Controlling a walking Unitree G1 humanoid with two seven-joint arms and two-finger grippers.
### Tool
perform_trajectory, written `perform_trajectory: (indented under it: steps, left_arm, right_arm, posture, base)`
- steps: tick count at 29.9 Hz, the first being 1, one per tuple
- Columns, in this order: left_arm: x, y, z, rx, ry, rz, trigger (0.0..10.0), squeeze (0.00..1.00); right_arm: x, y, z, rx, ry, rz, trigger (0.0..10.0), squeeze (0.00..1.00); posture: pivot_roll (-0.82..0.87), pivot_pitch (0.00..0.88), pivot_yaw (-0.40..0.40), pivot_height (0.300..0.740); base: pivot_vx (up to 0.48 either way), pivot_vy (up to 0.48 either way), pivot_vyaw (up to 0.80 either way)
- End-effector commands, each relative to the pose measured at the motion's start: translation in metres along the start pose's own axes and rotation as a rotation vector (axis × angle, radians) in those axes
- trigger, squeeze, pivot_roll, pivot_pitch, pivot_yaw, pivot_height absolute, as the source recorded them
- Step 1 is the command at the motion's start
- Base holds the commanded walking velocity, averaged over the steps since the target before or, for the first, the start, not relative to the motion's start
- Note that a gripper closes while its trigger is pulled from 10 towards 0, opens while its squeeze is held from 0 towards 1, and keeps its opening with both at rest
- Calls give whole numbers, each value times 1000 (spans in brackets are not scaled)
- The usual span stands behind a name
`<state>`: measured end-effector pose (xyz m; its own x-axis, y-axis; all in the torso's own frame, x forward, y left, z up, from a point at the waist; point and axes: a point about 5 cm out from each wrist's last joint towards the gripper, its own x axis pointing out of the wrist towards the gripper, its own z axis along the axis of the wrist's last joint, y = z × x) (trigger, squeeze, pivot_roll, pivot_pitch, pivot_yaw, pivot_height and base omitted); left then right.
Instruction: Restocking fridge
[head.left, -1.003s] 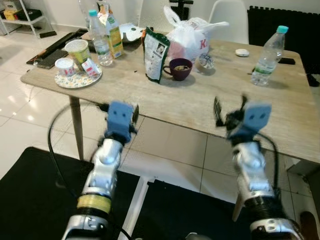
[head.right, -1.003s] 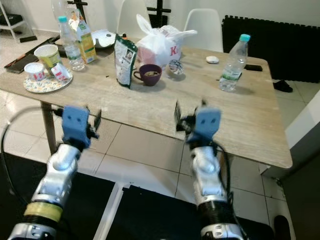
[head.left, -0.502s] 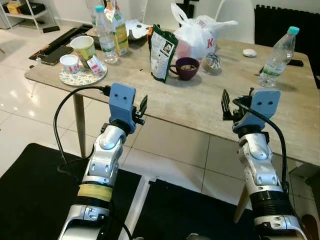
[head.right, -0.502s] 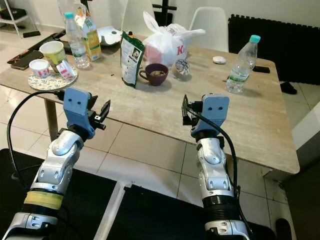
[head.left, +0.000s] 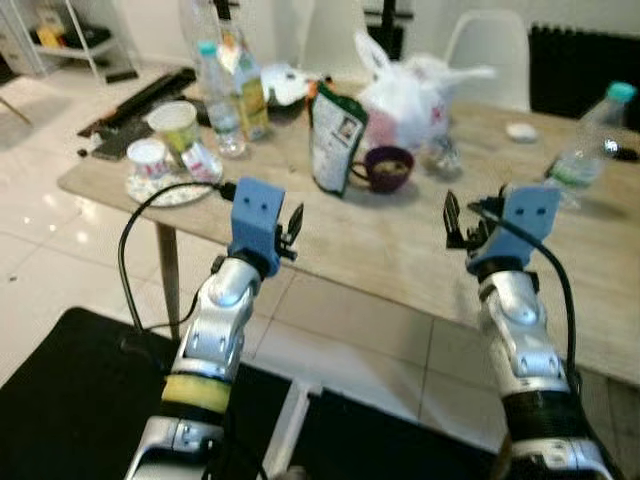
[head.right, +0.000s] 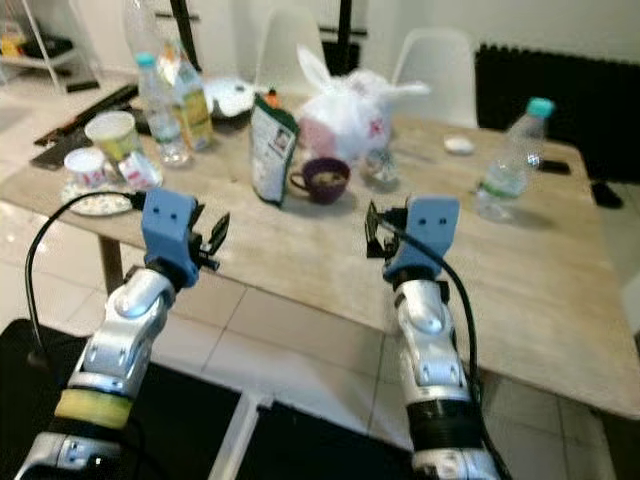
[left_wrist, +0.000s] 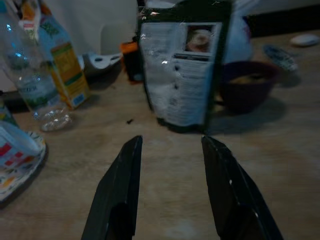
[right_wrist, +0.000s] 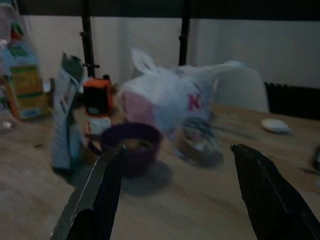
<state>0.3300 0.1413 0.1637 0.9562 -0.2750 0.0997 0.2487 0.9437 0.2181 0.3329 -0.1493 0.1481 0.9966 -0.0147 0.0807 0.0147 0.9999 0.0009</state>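
While both tools gape empty, left tool (left_wrist: 170, 187) faces a green pouch (left_wrist: 182, 70).

- Dark green foil pouch (head.left: 331, 139), white label panel on front, stood upright mid-table, just left of purple mug (head.left: 388, 168).
- Juice carton (head.left: 250, 97), yellow and green, upright at far left beside clear water bottle (head.left: 219, 101).
- Second water bottle (head.left: 590, 145), teal cap, upright at far right.
- White plastic bag (head.left: 412, 91) slumped behind mug.

Both eye views are bright but softly blurred; wrist views dim, perhaps underexposed.
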Motion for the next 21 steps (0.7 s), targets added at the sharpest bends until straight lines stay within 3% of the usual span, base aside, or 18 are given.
perform_trajectory:
  steps: [1, 7, 21]
  left_arm:
    - [-2, -9, 2, 7, -4, -30, 10000, 0]
    - [-3, -8, 2, 25, 5, -41, 10000, 0]
    - [-9, -4, -3, 32, 34, -15, 10000, 0]
  right_arm:
    - [-3, -8, -5, -3, 26, -24, 10000, 0]
    - [-1, -7, -7, -1, 38, -21, 10000, 0]
    - [1, 10, -7, -48, 79, 120, 10000, 0]
  posture:
    - [3, 22, -13, 740]
    - [13, 24, -7, 740]
    - [27, 16, -7, 740]
  base:
    - [337, 0, 0]
    - [311, 0, 0]
    - [288, 0, 0]
